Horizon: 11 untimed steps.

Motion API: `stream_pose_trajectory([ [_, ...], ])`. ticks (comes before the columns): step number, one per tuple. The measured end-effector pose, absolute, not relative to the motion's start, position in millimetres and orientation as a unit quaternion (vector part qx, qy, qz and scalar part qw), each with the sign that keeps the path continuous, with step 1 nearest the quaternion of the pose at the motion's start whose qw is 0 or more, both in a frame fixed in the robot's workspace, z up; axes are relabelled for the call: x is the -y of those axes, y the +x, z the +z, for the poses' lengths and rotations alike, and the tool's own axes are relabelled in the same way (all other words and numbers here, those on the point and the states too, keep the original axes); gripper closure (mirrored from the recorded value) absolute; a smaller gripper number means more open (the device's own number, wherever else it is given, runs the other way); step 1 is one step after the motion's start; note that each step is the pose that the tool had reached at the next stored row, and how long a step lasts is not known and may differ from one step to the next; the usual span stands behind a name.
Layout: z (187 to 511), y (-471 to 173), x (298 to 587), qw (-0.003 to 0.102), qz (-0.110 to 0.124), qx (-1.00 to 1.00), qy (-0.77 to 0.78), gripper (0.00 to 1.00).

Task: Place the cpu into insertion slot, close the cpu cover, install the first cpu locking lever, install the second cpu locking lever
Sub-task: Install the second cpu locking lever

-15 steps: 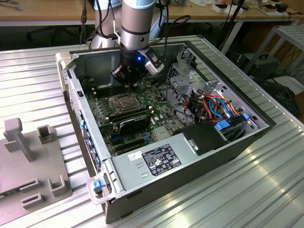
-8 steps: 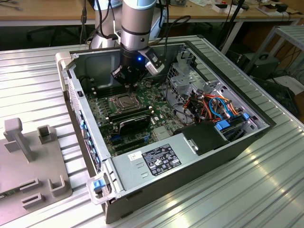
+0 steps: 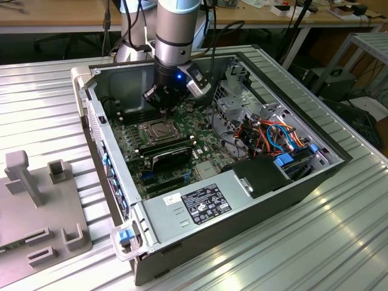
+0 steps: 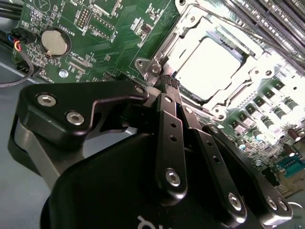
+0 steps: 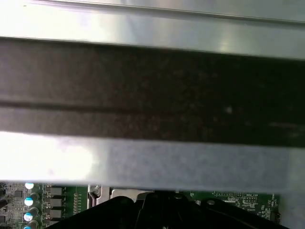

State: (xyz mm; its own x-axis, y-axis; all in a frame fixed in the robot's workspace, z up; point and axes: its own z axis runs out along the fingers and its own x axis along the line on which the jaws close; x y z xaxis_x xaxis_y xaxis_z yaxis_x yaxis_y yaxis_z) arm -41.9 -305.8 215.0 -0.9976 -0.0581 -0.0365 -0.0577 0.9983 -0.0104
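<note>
The cpu (image 4: 209,67) lies flat in the insertion slot (image 3: 154,129) on the green motherboard, its silvery top bright. The cpu cover (image 4: 250,78) is down around it, framing the chip on all sides. My gripper (image 4: 167,82) hangs just above the socket's corner, its black fingers (image 4: 171,126) pressed together and holding nothing. In the exterior view the gripper (image 3: 161,100) sits low inside the open computer case, a little behind the socket. I cannot make out how the locking levers stand.
Long memory slots (image 4: 267,19) run beside the socket. A coin battery (image 4: 55,42) sits on the board. A black card (image 3: 173,154), the power supply (image 3: 200,203) and cables (image 3: 273,136) crowd the case. A grey fixture (image 3: 36,206) lies at the exterior view's left.
</note>
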Motion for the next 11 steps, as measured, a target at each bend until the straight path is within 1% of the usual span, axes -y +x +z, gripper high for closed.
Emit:
stream_pose_trajectory([
  [4, 215, -42, 309, 0.018, -0.005, -0.999, -0.029, 0.89],
  [8, 228, -42, 309, 0.018, -0.007, -0.999, -0.029, 0.89],
  [11, 228, -42, 309, 0.018, -0.012, -0.999, -0.034, 0.89],
])
